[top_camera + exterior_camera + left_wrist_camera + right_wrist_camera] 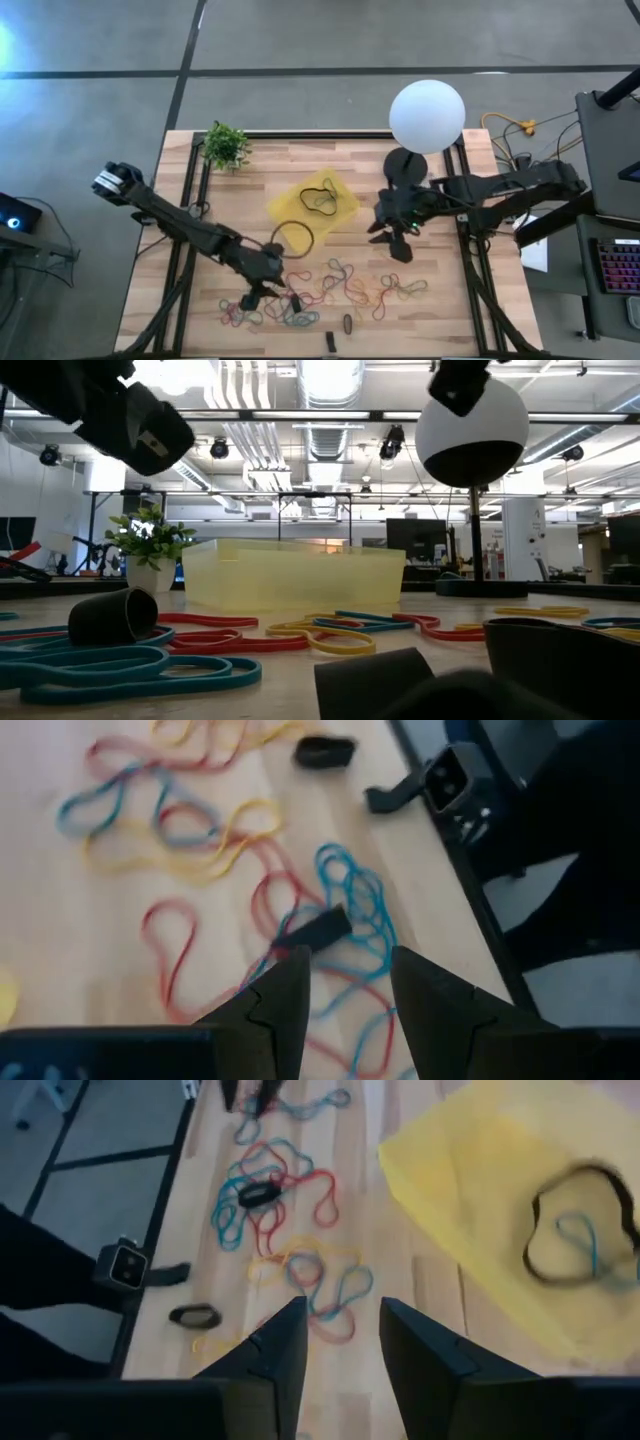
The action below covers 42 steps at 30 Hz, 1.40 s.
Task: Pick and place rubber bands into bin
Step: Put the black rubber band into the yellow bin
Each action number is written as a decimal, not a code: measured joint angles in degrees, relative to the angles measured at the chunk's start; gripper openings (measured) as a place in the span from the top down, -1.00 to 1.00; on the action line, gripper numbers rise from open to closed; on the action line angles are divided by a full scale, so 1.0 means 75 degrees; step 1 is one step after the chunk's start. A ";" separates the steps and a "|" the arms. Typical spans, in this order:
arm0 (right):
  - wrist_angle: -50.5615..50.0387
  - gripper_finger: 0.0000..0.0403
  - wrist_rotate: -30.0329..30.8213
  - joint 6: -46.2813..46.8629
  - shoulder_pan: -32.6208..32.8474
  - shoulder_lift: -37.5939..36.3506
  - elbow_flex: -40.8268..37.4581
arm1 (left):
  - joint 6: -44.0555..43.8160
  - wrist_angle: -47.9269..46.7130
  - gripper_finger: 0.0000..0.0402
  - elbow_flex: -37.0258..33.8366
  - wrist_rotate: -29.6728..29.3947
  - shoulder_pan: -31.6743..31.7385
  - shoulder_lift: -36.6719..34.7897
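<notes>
Okay, your left gripper (262,291) is low over the rubber bands (340,285) near the table's front edge, fingers (285,1005) parted w/ nothing between them; a small dark oblong piece (318,928) lies just ahead on a blue and red tangle. Your right gripper (397,238) hangs just right of the bin (345,200), fingers (280,1350) apart & empty, near the black lamp base (404,165). Bin sits mid-table, holding a black band (572,1230) and a blue one. A big black cable loop on your left arm hangs above the bin's front corner. Loose bands spread across the wooden table (440,310) in front; plant (226,146) at back left.
</notes>
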 joint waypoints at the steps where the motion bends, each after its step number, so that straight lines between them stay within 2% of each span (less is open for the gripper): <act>1: -0.0021 0.44 0.0110 0.0182 0.0081 -0.0119 -0.0141 | 0.0268 0.0140 0.38 0.0041 -0.0014 -0.0033 0.0128; 8: 0.0033 0.48 0.0736 0.1343 0.0613 -0.0945 -0.1068 | 0.2246 0.0111 0.38 0.0600 -0.0205 -0.0188 0.0990; 21: 0.0064 0.56 0.1530 0.2390 0.1396 -0.1957 -0.1874 | 0.4514 -0.1133 0.38 0.1931 -0.0333 -0.0202 0.2492; 27: 0.0071 0.60 0.1724 0.2421 0.1596 -0.2118 -0.1913 | 0.5113 -0.1629 0.38 0.2369 -0.0346 -0.0200 0.2928; 42: 0.0061 0.63 0.1704 0.2123 0.1599 -0.2124 -0.1925 | 0.6043 -0.1685 0.38 0.2265 -0.0485 -0.0185 0.2933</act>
